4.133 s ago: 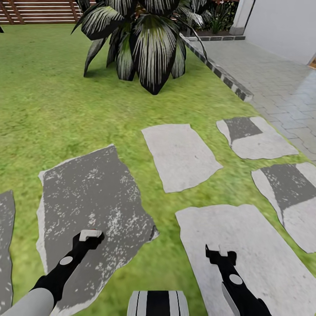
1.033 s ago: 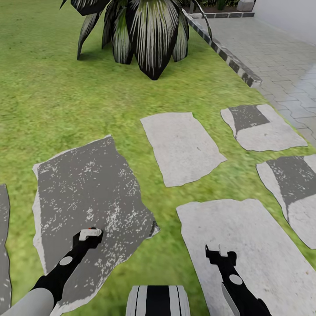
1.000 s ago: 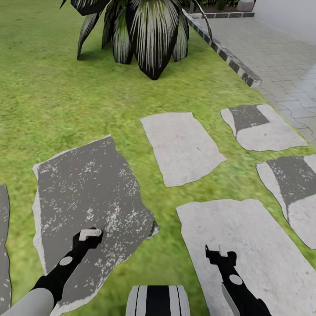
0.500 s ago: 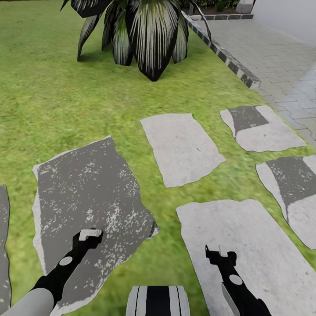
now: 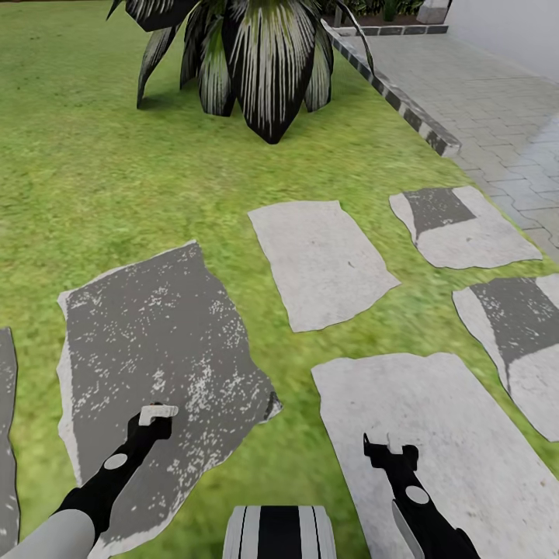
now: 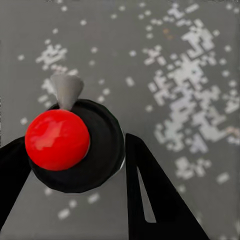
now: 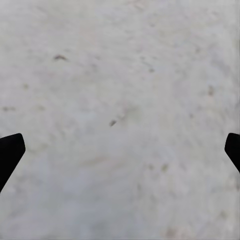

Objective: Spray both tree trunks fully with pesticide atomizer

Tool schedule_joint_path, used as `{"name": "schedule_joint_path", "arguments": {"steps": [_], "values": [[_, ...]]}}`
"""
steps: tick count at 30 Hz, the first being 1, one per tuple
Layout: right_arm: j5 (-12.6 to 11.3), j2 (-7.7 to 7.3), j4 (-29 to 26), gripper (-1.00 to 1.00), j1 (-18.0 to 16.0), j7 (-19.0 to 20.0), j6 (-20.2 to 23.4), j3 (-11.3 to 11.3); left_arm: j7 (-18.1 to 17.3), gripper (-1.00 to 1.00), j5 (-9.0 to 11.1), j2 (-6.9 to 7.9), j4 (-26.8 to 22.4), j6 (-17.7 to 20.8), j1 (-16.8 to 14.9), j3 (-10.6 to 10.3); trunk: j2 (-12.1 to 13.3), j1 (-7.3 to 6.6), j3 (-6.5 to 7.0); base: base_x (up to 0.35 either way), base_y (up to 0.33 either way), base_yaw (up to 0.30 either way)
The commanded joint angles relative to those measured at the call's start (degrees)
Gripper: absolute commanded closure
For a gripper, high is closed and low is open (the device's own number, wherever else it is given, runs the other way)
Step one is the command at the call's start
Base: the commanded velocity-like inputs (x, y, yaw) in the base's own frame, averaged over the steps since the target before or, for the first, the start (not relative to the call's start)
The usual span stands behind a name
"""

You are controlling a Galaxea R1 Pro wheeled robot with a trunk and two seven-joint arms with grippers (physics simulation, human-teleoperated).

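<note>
The left gripper point(image 6: 75, 150) was clamped on the dark round red-knobbed atomizer bottle point(image 6: 75, 145), the right gripper point(image 7: 120, 150) gaped empty, and no tree trunks were nearby yet.

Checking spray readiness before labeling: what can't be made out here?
- Atomizer body: left wrist view, hidden under its own red cap, between the left pincer fingers.
- Palm top: head view, cut by the upper edge.
- Right pincer: right wrist view, fingertips cut by the edges.

Pesticide atomizer point(image 6: 75, 145), dark, round, red-capped with grey nozzle, clamped between left hand point(image 6: 70, 165) fingers.
</note>
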Motion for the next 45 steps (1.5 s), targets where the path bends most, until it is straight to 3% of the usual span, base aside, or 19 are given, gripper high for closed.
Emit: {"name": "schedule_joint_path", "arguments": {"steps": [1,10,22,30,37,42,45], "values": [[0.0,0.0,0.0,-1.0,0.0,0.0,0.0,0.0,0.02,1.0,-0.03,0.0,-0.02,0.0,0.0,0.02,0.0,0.0,0.0,0.0,0.0,0.0],[0.0,0.0,0.0,-1.0,0.01,0.0,0.0,0.0,0.0,1.0,0.06,0.0,-0.09,0.04,-0.01,0.08,0.0,0.0,0.0,0.0,0.0,0.0],[0.12,0.28,0.75,-1.0,0.05,0.03,-0.03,0.08,-0.35,1.0,0.16,0.17,-0.09,0.14,0.15,0.12,0.16,-0.31,2.66,0.0,0.0,0.0],[0.03,-0.41,2.19,-1.0,0.06,-0.22,-0.15,-0.14,-0.36,1.0,-0.46,0.27,-0.22,1.49,0.11,-0.22,0.27,-0.52,4.43,0.0,0.0,0.0],[0.08,-0.51,1.97,-1.0,0.06,-0.2,-0.83,-0.11,-0.07,1.0,-0.09,1.0,-4.28,7.89,0.37,0.21,0.36,-0.7,6.02,0.0,0.0,0.0],[0.14,-0.26,1.28,-1.0,0.06,0.0,-1.04,0.31,0.09,1.0,0.23,0.56,-9.79,15.16,0.43,0.71,0.43,-0.83,7.52,0.0,0.0,0.0],[0.17,-0.2,-1.4,-1.0,0.06,-0.02,-0.99,0.45,0.1,1.0,0.37,0.54,-10.69,17.43,0.41,1.37,0.47,-0.9,8.45,0.0,0.0,0.0]]}}
